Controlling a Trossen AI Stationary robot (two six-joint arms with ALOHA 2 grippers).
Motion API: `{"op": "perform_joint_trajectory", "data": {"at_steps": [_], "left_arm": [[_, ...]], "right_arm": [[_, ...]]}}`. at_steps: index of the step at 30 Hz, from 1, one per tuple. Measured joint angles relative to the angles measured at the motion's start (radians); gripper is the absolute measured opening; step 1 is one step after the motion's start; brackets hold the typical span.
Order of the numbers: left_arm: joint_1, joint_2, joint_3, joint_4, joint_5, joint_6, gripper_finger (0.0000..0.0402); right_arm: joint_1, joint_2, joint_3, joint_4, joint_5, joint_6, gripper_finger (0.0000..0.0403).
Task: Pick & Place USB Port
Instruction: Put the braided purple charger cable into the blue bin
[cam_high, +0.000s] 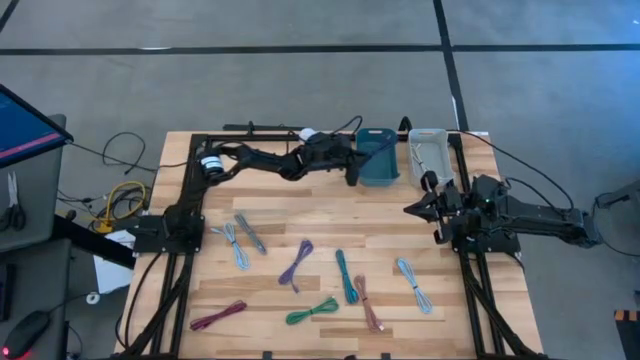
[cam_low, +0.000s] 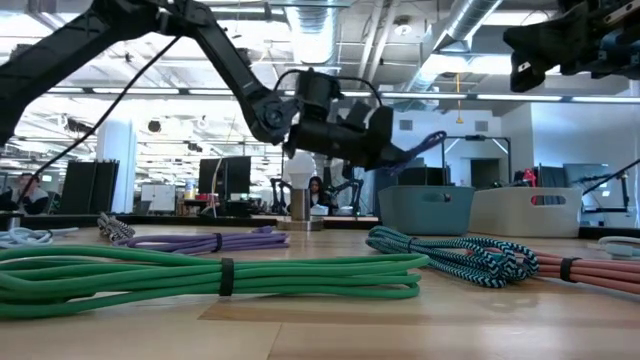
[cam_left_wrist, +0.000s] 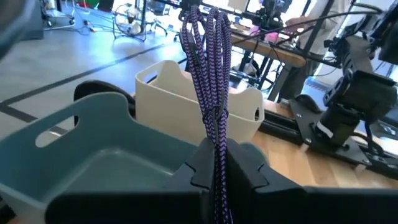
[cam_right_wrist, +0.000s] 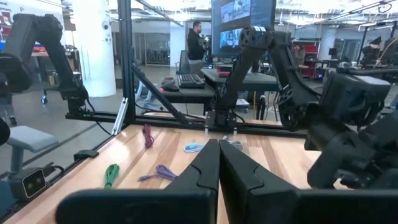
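Observation:
My left gripper is shut on a purple braided cable bundle and hangs just above the near-left rim of the blue-grey bin at the table's far edge. In the low view the left gripper is off the table, with the cable sticking out over the bin. A white bin stands right of the blue one. My right gripper waits shut above the table's right side, touching nothing; its fingers are together. My left gripper pinches the purple cable bundle between its two fingers, holding several strands together. The fingers reach level from the table's left side. The bundle is lifted clear and sticks out past the fingertips over the blue-grey bin.
Several bundled cables lie on the wooden table: grey-blue, purple, teal, pink, green, magenta and light blue. Black frame rails run along the left and right sides.

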Motion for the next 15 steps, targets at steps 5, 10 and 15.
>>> {"op": "perform_joint_trajectory", "data": {"at_steps": [5, 10, 15], "left_arm": [[-0.005, 0.013, 0.033, 0.002, -0.020, -0.016, 0.0016], [-0.010, 0.013, 0.033, -0.006, -0.028, -0.016, 0.0016], [-0.010, 0.013, 0.033, -0.027, -0.047, -0.012, 0.0017]], "right_arm": [[0.000, 0.000, 0.000, 0.000, 0.000, 0.000, 0.0001], [0.000, 0.002, 0.000, 0.001, 0.001, -0.001, 0.0001], [0.000, 0.002, 0.000, 0.001, 0.001, -0.003, 0.0001]]}}
